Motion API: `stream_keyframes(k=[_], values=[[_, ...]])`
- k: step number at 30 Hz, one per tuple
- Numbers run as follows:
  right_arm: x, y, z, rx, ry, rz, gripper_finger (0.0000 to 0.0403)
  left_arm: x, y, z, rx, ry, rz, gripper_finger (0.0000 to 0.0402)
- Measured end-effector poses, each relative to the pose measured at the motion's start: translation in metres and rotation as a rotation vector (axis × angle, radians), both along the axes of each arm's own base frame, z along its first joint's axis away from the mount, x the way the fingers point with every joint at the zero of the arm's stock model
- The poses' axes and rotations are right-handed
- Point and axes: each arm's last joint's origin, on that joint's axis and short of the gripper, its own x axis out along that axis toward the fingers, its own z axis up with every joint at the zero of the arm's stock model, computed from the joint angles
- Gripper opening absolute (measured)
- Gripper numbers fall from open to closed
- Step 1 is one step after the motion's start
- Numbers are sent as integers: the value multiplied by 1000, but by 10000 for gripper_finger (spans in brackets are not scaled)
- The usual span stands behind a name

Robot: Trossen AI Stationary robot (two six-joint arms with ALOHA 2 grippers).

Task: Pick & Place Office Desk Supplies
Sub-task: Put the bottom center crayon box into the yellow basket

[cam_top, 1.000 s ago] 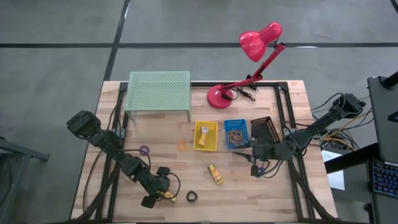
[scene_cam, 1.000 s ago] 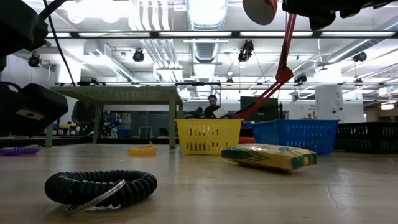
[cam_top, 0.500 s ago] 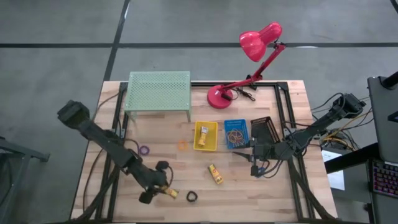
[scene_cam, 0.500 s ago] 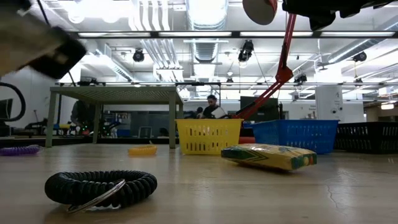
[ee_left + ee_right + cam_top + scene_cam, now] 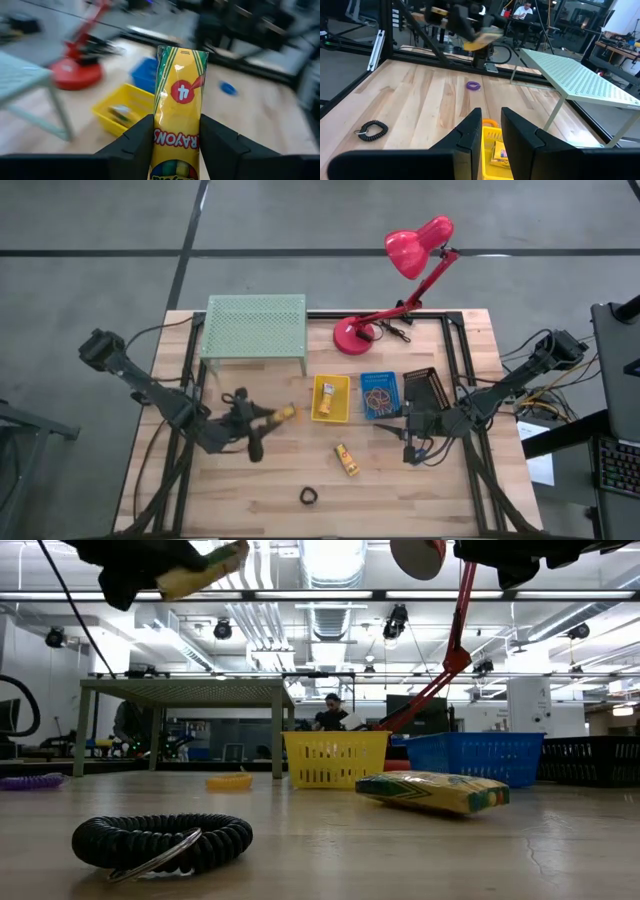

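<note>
You're maybe halfway through, going by what's lying around. Your left gripper is clamped on a yellow rectangular crayon packet and holds it in the air just beside the small yellow plastic bin, which already has one packet in it. The small blue plastic bin next to that has some rubber-band loops inside. On the wooden table a second yellow crayon packet, a black coiled ring, a purple ring and an orange band aren't sorted yet. The held packet looks flat, glossy and uncrushed, label facing the wrist camera. Your right gripper waits near the black bin, jaws parted a little, holding nothing.
</note>
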Motion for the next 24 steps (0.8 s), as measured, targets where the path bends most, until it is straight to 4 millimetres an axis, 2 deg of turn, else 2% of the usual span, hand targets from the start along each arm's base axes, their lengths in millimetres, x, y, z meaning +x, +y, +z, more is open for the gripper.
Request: stream_keyframes(k=[6, 14, 19, 24], values=[[0, 0, 0, 0, 0, 0, 68, 10, 7, -8, -1, -10, 114, 148], [0, 0, 0, 0, 0, 0, 68, 40, 26, -26, -98, -57, 262, 148], [0, 0, 0, 0, 0, 0, 68, 58, 39, -34, -188, -57, 274, 148], [0, 0, 0, -1, 1, 0, 68, 79, 52, -42, -200, 0, 264, 148]])
